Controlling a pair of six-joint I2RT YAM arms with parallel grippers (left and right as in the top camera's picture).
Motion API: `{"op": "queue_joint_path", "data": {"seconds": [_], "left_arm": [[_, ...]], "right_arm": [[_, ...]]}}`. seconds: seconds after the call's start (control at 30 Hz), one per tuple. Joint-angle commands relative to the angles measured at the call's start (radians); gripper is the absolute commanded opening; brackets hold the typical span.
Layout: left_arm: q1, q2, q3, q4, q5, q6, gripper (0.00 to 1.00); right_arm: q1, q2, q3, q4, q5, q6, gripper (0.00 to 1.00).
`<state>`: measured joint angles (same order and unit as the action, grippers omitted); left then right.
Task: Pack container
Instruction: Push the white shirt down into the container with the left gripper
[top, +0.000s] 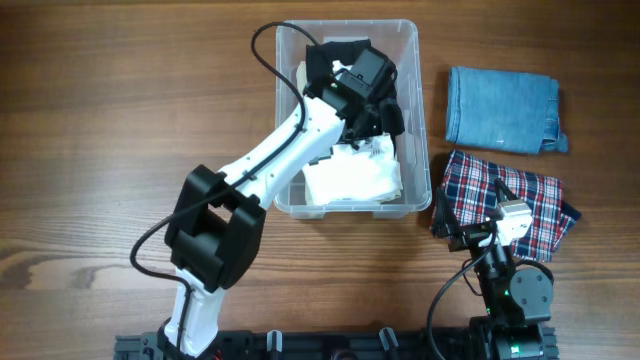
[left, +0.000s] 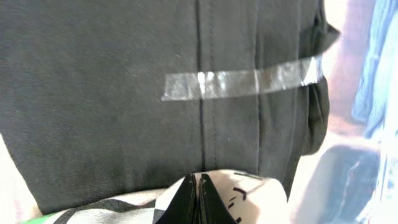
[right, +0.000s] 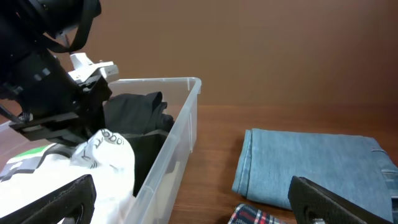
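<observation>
Over on the left of the brown wooden table (top: 100, 100), the white left arm reaches up and across into the clear plastic rectangular container (top: 423, 120), which sits at the far middle of the table. The left gripper (left: 199, 198) is down inside it. It sits roughly where a folded black fabric garment (left: 112, 93) at the far end meets a folded white cotton garment (top: 350, 180) with black print at the near end. Through the wrist camera the two dark fingertips sit together, tips against the white garment. Whether a pinch of cloth is caught between them I cannot tell. My guess is that it is pressing or tucking the clothes down so that more will fit. A strip of clear sticky tape (left: 242, 82) runs across the black garment, presumably to stop its fold springing open.

Right of the container, apart from its wall, lies a folded blue denim cloth (top: 500, 105). Nearer the robot is a folded red, white and navy plaid cloth (top: 530, 200). Both look to be waiting their turn, laid where the right arm can reach them, so the packing seems about half done. The right gripper (top: 497, 222) points level, well above the near part of the plaid cloth, jaws wide apart with nothing between them. That reads to me as parked ready to take that piece.
</observation>
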<state>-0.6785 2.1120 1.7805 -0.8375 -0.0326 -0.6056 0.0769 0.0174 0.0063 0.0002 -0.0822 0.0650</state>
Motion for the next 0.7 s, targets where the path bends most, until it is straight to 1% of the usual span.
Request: {"op": "queue_joint_path", "data": {"seconds": [0.0, 0.13, 0.3, 0.37, 0.47, 0.6, 0.67], "left_arm": [[-0.051, 0.011, 0.007, -0.005, -0.010, 0.091, 0.04], [-0.093, 0.011, 0.008, 0.019, -0.014, 0.143, 0.04], [-0.111, 0.006, 0.008, 0.025, -0.041, 0.150, 0.05], [-0.109, 0.002, 0.008, 0.026, -0.078, 0.150, 0.08], [-0.105, -0.018, 0.008, 0.051, -0.182, 0.150, 0.20], [-0.104, -0.101, 0.008, 0.110, -0.352, 0.151, 0.23], [-0.105, -0.157, 0.008, 0.132, -0.369, 0.150, 0.27]], "right_arm": [[-0.004, -0.005, -0.001, 0.005, -0.008, -0.010, 1.00], [-0.004, -0.005, -0.001, 0.005, -0.009, -0.010, 1.00], [-0.004, -0.005, -0.001, 0.005, -0.008, -0.010, 1.00], [-0.004, -0.005, -0.001, 0.005, -0.008, -0.010, 1.00], [-0.004, -0.005, -0.001, 0.005, -0.008, -0.010, 1.00], [-0.004, -0.005, -0.001, 0.005, -0.009, -0.010, 1.00], [-0.004, -0.005, -0.001, 0.005, -0.008, -0.010, 1.00]]}}
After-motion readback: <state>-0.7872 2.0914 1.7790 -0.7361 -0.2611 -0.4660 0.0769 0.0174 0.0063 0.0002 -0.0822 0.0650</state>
